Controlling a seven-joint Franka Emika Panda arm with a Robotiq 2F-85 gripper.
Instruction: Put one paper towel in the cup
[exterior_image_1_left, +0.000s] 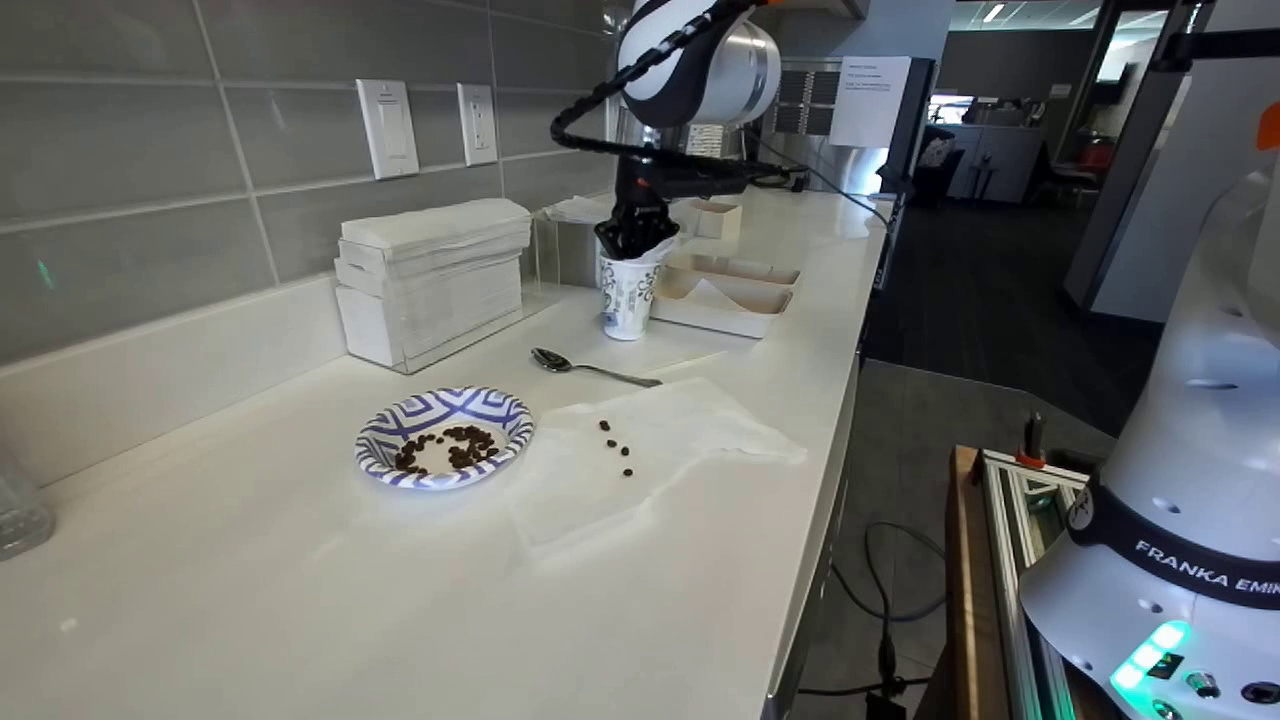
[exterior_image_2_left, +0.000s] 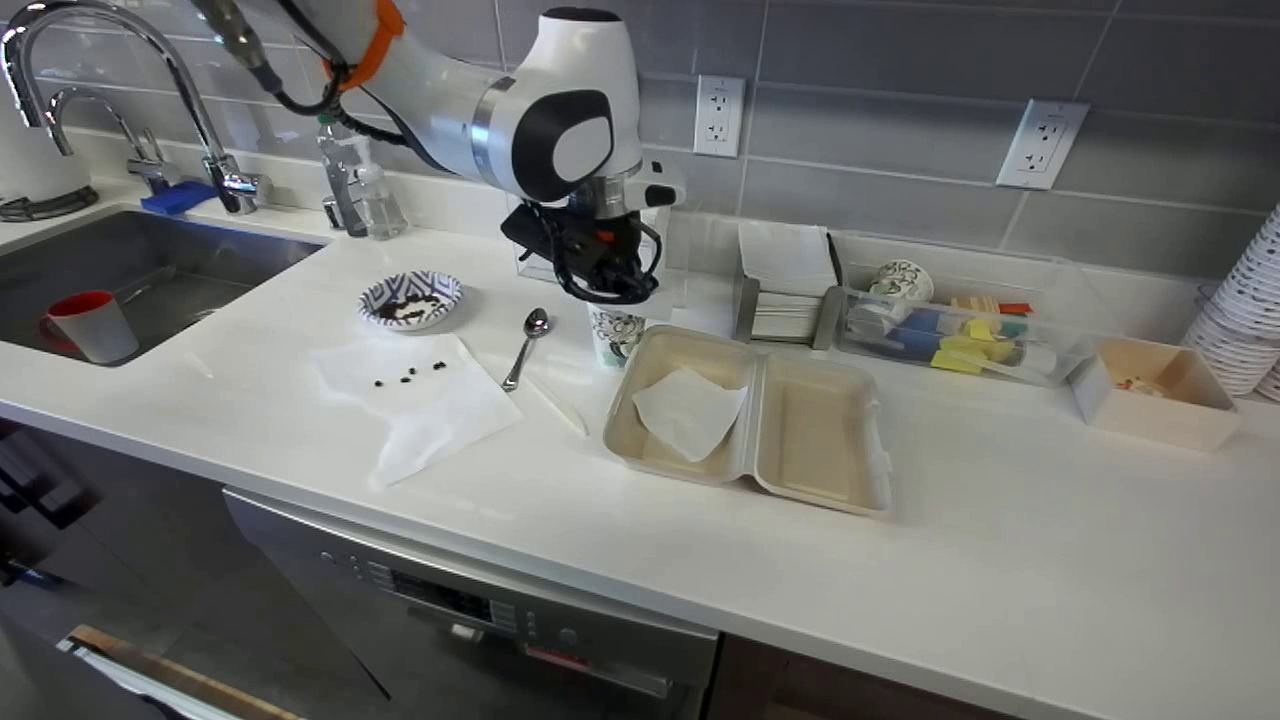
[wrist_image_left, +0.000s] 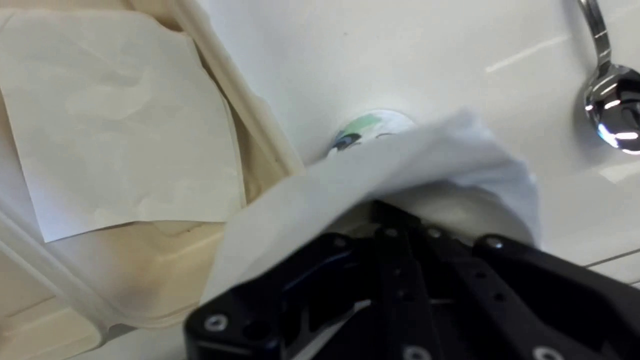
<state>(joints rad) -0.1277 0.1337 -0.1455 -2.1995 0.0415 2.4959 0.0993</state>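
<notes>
wrist view has the paper towel (wrist_image_left: 325, 195) flared like a collar round the claw (wrist_image_left: 397, 214), whose jaws stand drawn together deep in its folds; they seem to have a pinch of the paper, though the very tips are lost in shadow. the cup (exterior_image_1_left: 628, 300) stands upright on the worktop (exterior_image_1_left: 250, 590) right beneath, and in an exterior view the claw is down at its mouth, with a tuft of the towel showing above the rim. i'd call this the tucking-in step, mostly done.

to do it well, press straight down along the cup's middle, slowly, so the loose edges follow inward rather than flop over the lip. part the jaws only slightly once the bulk sits below the rim, then lift plumb so the paper doesn't cling and ride up. the cup is probably light, and a sideways drag could tip it against the takeout box (exterior_image_2_left: 815, 430) just beside it.

the towel looks thin, matt and soft; the cup is printed paper, tapering to its base. the box is tan moulded pulp, a creased white sheet (exterior_image_2_left: 690, 410) lying in the half nearer the cup. the spoon (exterior_image_1_left: 588, 369) is polished metal, all glints, and the plate (exterior_image_1_left: 375, 440) has a patterned rim around dark beans (exterior_image_2_left: 413, 307).
</notes>
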